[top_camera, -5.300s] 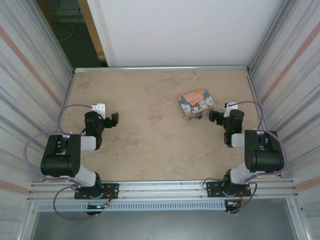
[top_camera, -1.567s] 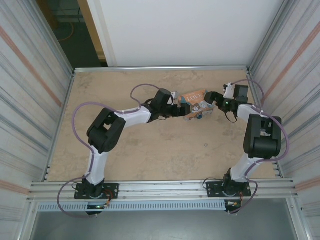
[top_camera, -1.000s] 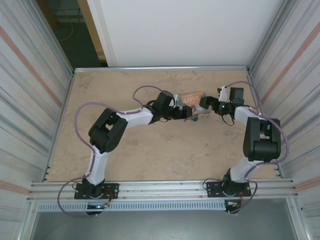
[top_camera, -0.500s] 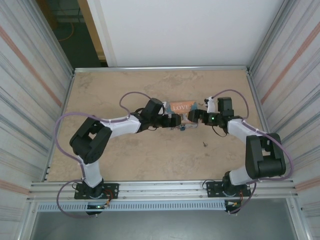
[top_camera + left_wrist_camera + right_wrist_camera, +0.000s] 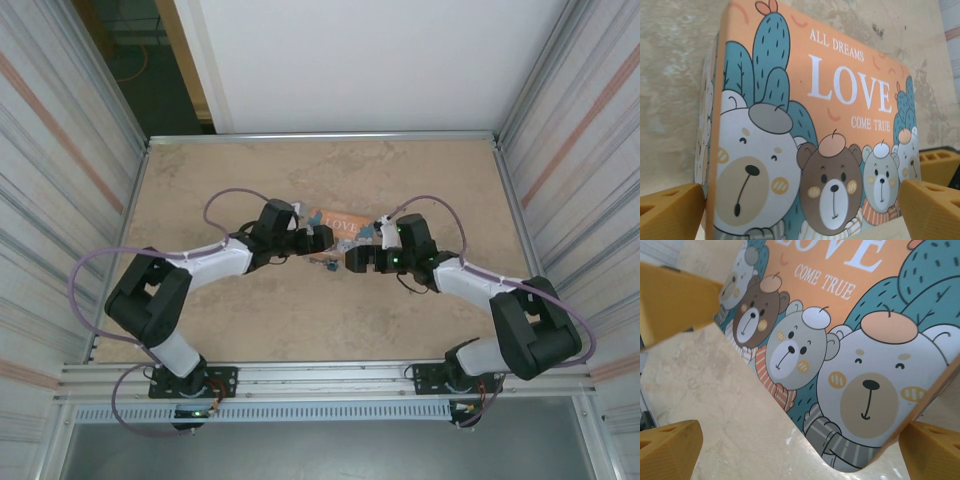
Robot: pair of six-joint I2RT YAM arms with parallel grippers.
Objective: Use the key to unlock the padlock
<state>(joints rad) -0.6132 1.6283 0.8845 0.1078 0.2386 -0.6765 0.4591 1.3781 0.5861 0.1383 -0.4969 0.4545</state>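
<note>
Left hand [image 5: 802, 192]: fingers spread wide, straddling box [image 5: 840, 100]; whether they press its sides, cannot tell. Right hand [image 5: 801, 440]: also spread, box corner between fingers, nothing pinched.

Top view: hands close together mid-worktop [image 5: 220, 180]. Padlock [image 5: 329, 266] just beside box's near edge, between hands. Key too small to locate.

Risks:
- Box looks unclamped, so may skid or twist once lock is handled.
- Padlock may tuck under box.
- Hands nearly touching, so fingers may clash.
- Arm sweep could knock unseen key away.

Tan table [image 5: 220, 180] w/ orange box [image 5: 335, 220], padlock [image 5: 329, 266]
</note>
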